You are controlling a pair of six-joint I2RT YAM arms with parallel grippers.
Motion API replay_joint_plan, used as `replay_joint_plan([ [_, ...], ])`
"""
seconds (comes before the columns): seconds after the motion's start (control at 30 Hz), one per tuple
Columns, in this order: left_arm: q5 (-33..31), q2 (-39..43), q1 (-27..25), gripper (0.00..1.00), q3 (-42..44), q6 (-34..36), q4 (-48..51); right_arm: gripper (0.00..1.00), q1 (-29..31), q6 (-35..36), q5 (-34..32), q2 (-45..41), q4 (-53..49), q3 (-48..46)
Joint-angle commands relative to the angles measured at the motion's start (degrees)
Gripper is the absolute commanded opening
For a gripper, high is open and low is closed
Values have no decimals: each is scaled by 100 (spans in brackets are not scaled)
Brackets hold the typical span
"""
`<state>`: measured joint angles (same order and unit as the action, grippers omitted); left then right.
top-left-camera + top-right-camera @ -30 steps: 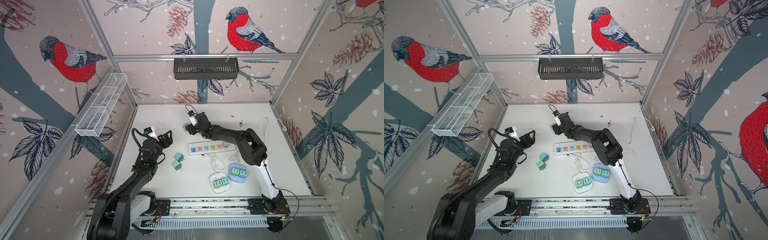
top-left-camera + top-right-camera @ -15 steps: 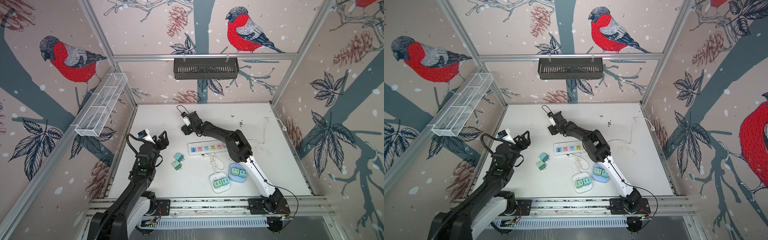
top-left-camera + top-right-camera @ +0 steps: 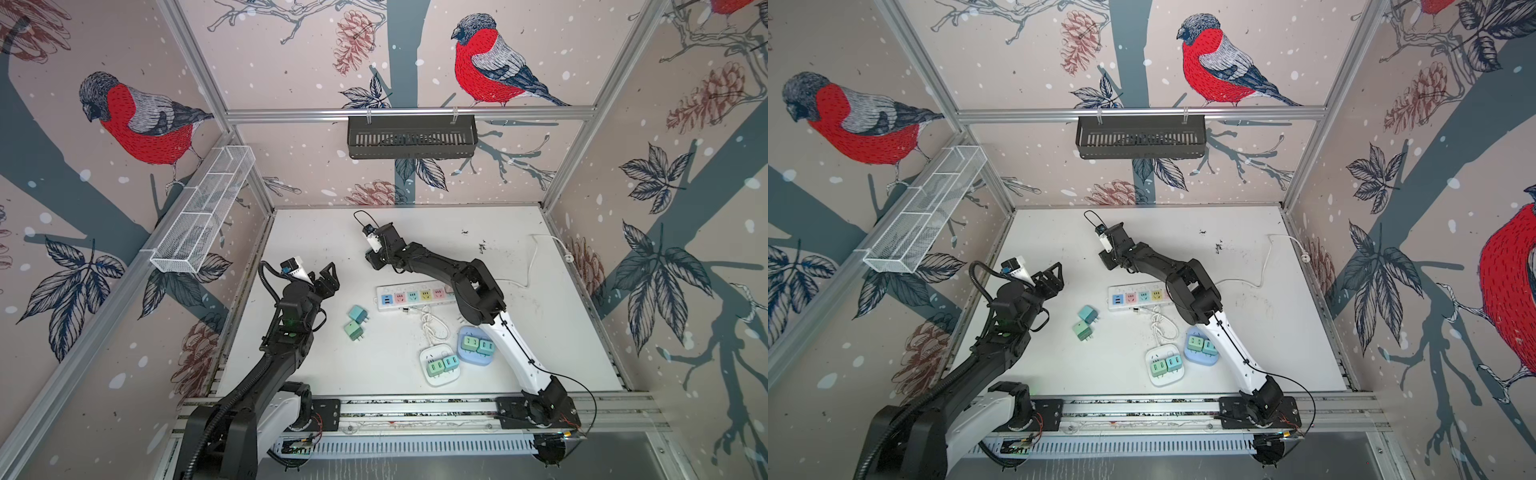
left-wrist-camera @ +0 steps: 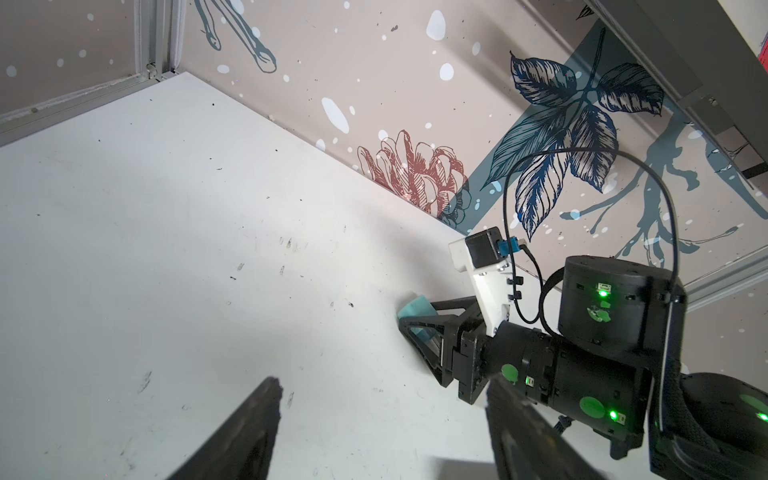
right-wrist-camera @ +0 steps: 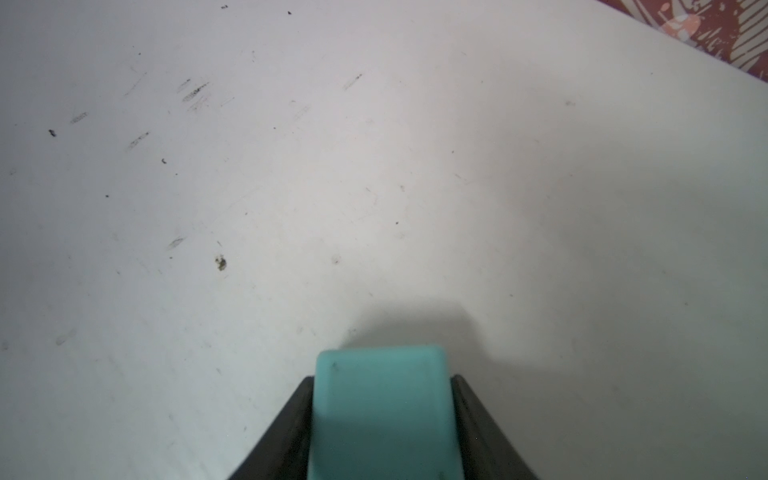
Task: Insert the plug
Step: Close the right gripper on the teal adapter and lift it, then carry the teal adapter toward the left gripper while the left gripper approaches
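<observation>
My right gripper (image 5: 383, 388) is shut on a teal plug (image 5: 384, 415), its black fingers (image 5: 296, 419) pressed to both sides just above the white table. The left wrist view shows that right gripper (image 4: 417, 328) low over the table with the teal plug (image 4: 415, 308) at its tip. In both top views the right gripper (image 3: 371, 261) (image 3: 1106, 262) reaches to the far middle of the table, beyond the white power strip (image 3: 411, 296) (image 3: 1138, 297), and hides the plug. My left gripper (image 3: 328, 277) (image 4: 382, 388) hangs open and empty at the left.
Two loose plugs, one teal (image 3: 357, 313) and one green (image 3: 352, 331), lie left of the strip. A white round socket (image 3: 439, 376) and a blue one (image 3: 477, 359) with plugs in them sit near the front. A white cord (image 3: 534, 257) runs to the right wall.
My right gripper has shifted a little to the left near the far middle and its jaws have closed on the teal plug. The left arm has barely moved.
</observation>
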<state>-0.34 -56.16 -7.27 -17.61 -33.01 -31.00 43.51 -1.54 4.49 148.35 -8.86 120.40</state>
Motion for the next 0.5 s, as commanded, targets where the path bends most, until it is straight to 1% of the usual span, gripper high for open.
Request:
replay_joint_plan([
  [0.0, 29, -54, 6, 78, -65, 24, -145, 53, 9, -4, 93, -129, -204, -194],
  [0.17, 119, -240, 6, 78, -170, 40, -112, 52, 12, 13, 108, -247, -69, -397],
  [0.2, 145, -271, 13, 78, -179, 34, -120, 49, 17, 13, 105, -249, -68, -419],
  [0.33, 199, -325, 6, 78, -208, 30, -120, 32, 43, 51, 86, -261, -68, -434],
  [0.4, 201, -317, 9, 78, -204, 28, -125, 27, 49, 57, 70, -287, -47, -467],
  [0.47, 192, -299, 6, 78, -197, 41, -124, 24, 52, 66, 74, -369, 46, -595],
])
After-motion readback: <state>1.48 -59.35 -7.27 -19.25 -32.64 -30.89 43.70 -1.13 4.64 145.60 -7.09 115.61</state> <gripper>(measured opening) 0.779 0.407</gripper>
